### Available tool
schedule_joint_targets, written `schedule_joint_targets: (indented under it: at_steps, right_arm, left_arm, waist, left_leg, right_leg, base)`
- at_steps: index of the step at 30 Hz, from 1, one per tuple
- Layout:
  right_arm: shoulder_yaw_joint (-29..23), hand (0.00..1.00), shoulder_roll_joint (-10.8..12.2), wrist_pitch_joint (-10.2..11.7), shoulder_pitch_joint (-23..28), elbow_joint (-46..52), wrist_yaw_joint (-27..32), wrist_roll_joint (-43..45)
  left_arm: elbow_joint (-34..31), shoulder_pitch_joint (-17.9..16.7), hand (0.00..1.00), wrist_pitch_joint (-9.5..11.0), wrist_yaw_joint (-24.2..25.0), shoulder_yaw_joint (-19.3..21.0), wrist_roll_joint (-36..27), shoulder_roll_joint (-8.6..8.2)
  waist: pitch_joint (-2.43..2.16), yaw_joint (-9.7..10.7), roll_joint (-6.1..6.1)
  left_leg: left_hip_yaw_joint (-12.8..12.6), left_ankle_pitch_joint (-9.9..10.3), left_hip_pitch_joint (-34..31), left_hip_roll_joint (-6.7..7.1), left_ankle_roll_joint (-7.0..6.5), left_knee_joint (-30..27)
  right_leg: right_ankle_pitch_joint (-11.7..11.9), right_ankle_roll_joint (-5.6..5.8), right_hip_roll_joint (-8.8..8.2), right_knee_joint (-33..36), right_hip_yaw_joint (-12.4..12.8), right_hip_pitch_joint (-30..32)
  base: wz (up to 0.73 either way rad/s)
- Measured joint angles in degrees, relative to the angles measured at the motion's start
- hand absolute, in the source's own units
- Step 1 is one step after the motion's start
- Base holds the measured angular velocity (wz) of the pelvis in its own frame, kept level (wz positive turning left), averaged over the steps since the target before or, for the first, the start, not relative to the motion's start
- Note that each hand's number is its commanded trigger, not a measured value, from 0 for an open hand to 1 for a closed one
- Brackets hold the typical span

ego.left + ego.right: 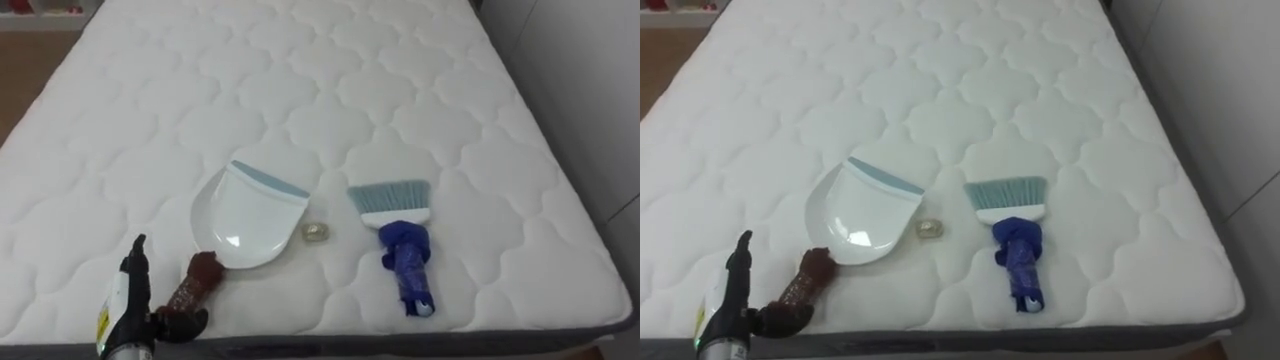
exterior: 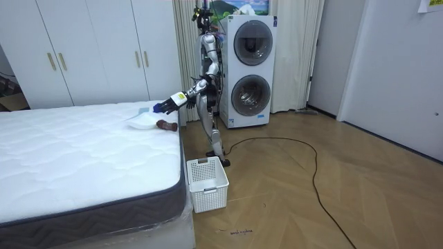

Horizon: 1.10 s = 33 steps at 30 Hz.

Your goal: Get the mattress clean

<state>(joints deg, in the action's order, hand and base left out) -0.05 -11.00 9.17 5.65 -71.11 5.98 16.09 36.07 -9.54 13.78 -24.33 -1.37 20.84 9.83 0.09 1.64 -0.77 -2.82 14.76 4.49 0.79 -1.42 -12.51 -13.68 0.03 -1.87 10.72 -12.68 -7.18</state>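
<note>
Left hand (image 1: 127, 302) is open beside the dustpan (image 1: 248, 218) handle; brush (image 1: 402, 236) is lying untouched, scrap (image 1: 317, 232) not yet swept

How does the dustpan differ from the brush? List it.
The dustpan is white with a brown handle; the brush has pale blue bristles and a blue handle. The dustpan is broader than the brush. The left hand is at the dustpan's handle; the brush lies apart from it. Both lie on the bed.
</note>
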Motion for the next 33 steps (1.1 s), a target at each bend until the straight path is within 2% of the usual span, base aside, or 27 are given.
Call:
schedule_joint_targets:
  at_steps: [6, 10, 12, 14, 16, 18, 21, 23, 28, 29, 30, 32, 33]
  right_arm:
    - [3.4, 0.00, 0.0, -0.6, -2.2, -0.1, -2.1, -2.5]
    - [3.9, 0.00, 0.1, -0.6, -4.1, -0.7, -3.8, -4.9]
    - [3.9, 0.00, 0.0, -1.4, -4.6, -0.8, -4.1, -5.8]
    - [4.6, 0.00, -0.2, -1.8, -5.3, -0.8, -4.1, -6.6]
    - [5.3, 0.00, -0.3, -1.7, -6.8, -1.1, -4.0, -6.6]
    - [5.6, 0.00, 0.0, -1.7, -8.7, -2.3, -3.5, -6.6]
    - [5.6, 0.00, -0.1, -1.7, -9.7, -2.5, -3.1, -6.6]
    - [5.7, 0.00, -0.1, -1.7, -10.3, -2.8, -2.9, -6.7]
    - [7.9, 0.00, -0.2, -1.7, -11.4, -3.1, -1.5, -7.5]
    - [7.9, 0.00, -0.2, -1.7, -11.8, -3.2, -1.1, -7.7]
    - [7.9, 0.00, -0.2, -1.7, -12.5, -3.4, -0.7, -8.0]
    - [8.3, 0.00, -0.2, -1.7, -13.6, -4.3, -0.4, -8.9]
    - [9.2, 0.00, -0.2, -1.7, -14.1, -4.5, -0.1, -9.0]
  left_arm:
    - [6.7, 5.5, 0.00, 0.0, 0.1, -2.6, -1.7, 0.00]
    - [8.5, 7.7, 0.00, 0.0, 0.1, -3.2, -3.5, 0.04]
    - [9.0, 8.4, 0.00, 0.0, 0.0, -3.3, -5.7, 0.32]
    - [9.1, 9.5, 0.00, 0.0, -0.1, -3.3, -6.6, 0.34]
    - [10.3, 11.3, 0.00, 0.0, -0.2, -3.3, -6.9, 0.33]
    - [14.2, 14.5, 0.00, 0.0, -0.2, -3.2, -7.1, 0.26]
    - [17.1, 17.7, 0.00, 0.1, -0.6, -3.2, -7.9, 0.27]
    - [18.6, 19.0, 0.00, 0.1, -1.1, -3.2, -8.4, 0.27]
    - [21.4, 21.4, 0.00, 0.1, -2.3, -3.2, -13.7, 0.28]
    - [21.4, 21.9, 0.00, 0.1, -2.9, -3.2, -14.4, 0.35]
    - [21.4, 22.8, 0.00, 0.1, -3.4, -3.2, -14.6, 0.43]
    - [21.5, 24.1, 0.00, 0.1, -4.3, -3.2, -14.6, 0.48]
    - [21.6, 24.8, 0.00, 0.1, -4.4, -3.2, -14.8, 0.59]
  waist:
    - [0.11, 0.0, 0.73]
    - [0.23, 0.5, 0.71]
    - [0.29, 0.8, 0.80]
    - [0.45, 0.8, 0.93]
    - [0.81, 0.8, 1.36]
    - [1.19, 1.0, 1.91]
    - [1.36, 1.0, 2.25]
    - [1.41, 1.1, 2.28]
    - [1.60, 1.4, 2.28]
    - [1.72, 1.3, 2.32]
    - [2.12, 1.3, 2.36]
    - [2.57, 1.2, 2.23]
    - [2.64, 1.1, 2.22]
  left_leg:
    - [0.0, -0.1, -3.4, -0.15, -0.11, -1.4]
    - [0.2, -0.1, -5.5, -0.13, -0.21, -2.4]
    - [0.4, -0.1, -6.9, -0.14, -0.22, -3.0]
    - [0.4, -0.1, -8.5, -0.20, -0.22, -3.6]
    - [0.5, -0.1, -10.5, -0.32, -0.22, -4.6]
    - [0.6, -0.1, -12.5, -0.45, -0.22, -5.4]
    - [0.7, -0.1, -15.1, -0.57, -0.22, -6.6]
    - [0.9, -0.1, -16.2, -0.97, -0.23, -7.0]
    - [0.8, -0.4, -18.8, -0.97, -0.37, -7.6]
    - [0.6, -0.4, -19.9, -1.01, -0.38, -8.2]
    - [0.6, -0.4, -20.9, -1.03, -0.42, -8.7]
    - [0.2, -0.6, -22.2, -1.00, -0.63, -9.2]
    - [-0.1, -0.6, -23.0, -1.00, -0.72, -9.5]
  right_leg:
    - [0.6, -0.18, 0.03, 0.5, 0.0, 3.0]
    - [0.7, -0.19, -0.07, 1.2, -0.1, 5.1]
    - [0.8, -0.20, -0.09, 1.4, -0.1, 6.2]
    - [0.8, -0.20, -0.10, 2.2, -0.1, 8.0]
    - [0.9, -0.40, -0.09, 2.8, -0.1, 9.8]
    - [1.0, -0.58, -0.06, 3.5, -0.2, 11.6]
    - [1.0, -0.58, -0.12, 4.8, -0.4, 14.4]
    - [1.0, -0.58, -0.16, 5.5, -0.5, 15.6]
    - [1.0, -0.59, -0.52, 7.5, -0.4, 18.8]
    - [1.0, -0.60, -0.60, 8.6, -0.2, 20.2]
    - [1.0, -0.59, -0.78, 9.8, 0.0, 21.6]
    - [1.0, -0.59, -1.02, 10.9, 0.1, 23.3]
    - [1.0, -0.59, -1.09, 11.1, 0.3, 24.1]
  base:
    - [0.00]
    - [0.03]
    - [0.02]
    - [0.00]
    - [0.00]
    - [0.00]
    - [0.00]
    - [0.00]
    - [0.00]
    - [0.00]
    - [0.00]
    - [-0.07]
    - [-0.11]
